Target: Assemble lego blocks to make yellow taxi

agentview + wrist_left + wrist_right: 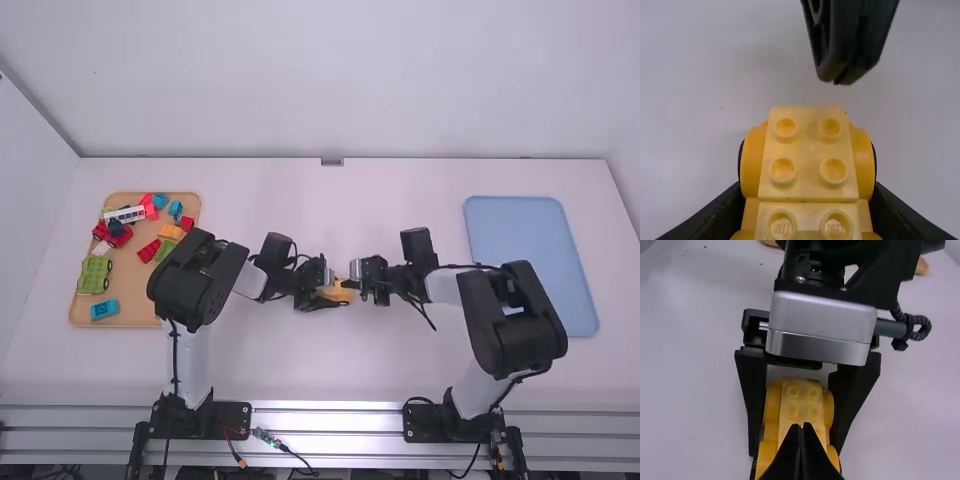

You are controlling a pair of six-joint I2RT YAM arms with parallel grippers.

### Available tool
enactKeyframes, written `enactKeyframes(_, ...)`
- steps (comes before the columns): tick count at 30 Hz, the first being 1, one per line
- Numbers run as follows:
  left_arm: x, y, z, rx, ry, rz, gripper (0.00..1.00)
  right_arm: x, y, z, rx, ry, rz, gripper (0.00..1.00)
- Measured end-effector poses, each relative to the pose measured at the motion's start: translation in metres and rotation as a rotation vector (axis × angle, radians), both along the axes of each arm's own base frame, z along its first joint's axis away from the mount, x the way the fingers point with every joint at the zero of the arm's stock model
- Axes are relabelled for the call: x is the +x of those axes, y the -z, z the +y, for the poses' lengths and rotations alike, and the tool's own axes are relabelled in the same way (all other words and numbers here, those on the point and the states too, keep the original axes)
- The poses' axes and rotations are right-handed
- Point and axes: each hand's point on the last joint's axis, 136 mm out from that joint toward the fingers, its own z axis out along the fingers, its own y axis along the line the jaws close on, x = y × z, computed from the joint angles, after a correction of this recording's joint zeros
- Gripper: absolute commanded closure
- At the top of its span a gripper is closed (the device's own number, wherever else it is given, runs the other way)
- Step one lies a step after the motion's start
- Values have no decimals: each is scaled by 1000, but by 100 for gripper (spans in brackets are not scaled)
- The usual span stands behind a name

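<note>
Mid-table in the high view, my left gripper [322, 290] is shut on the yellow taxi body [342, 292], and my right gripper [362, 284] is just to its right. The left wrist view has the studded yellow taxi body [808, 155] clamped between the fingers of my left gripper [807, 175], with the right gripper's dark tips above it, touching each other. Seen from the right wrist, my right gripper [801, 427] has its fingertips together over the yellow taxi body [801, 402], overlapping part of its studded top; whether they touch it, I cannot tell.
At the left, a wooden tray [128, 260] holds loose blocks, among them a green vehicle base [94, 275], a blue block [105, 309] and a red vehicle [113, 233]. A blue tray [530, 240] lies at the right, partly behind the right arm.
</note>
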Motion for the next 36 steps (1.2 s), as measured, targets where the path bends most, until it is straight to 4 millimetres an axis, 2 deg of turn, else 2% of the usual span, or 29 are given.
enactKeyframes(10,0,0,0,1,0,3,57,-6,13,-3,-56,58,115,100)
enactKeyframes(17,0,0,0,1,0,4,58,15,20,4,-64,71,160,100)
enactKeyframes(21,0,0,0,1,1,3,58,7,21,5,-70,19,232,100)
enactKeyframes(26,0,0,0,2,2,1,59,-3,21,8,-81,-32,225,100)
enactKeyframes(30,-1,0,0,1,4,5,59,10,22,13,-71,-22,160,100)
enactKeyframes(36,2,0,0,5,-3,-2,60,11,25,12,-55,-3,202,100)
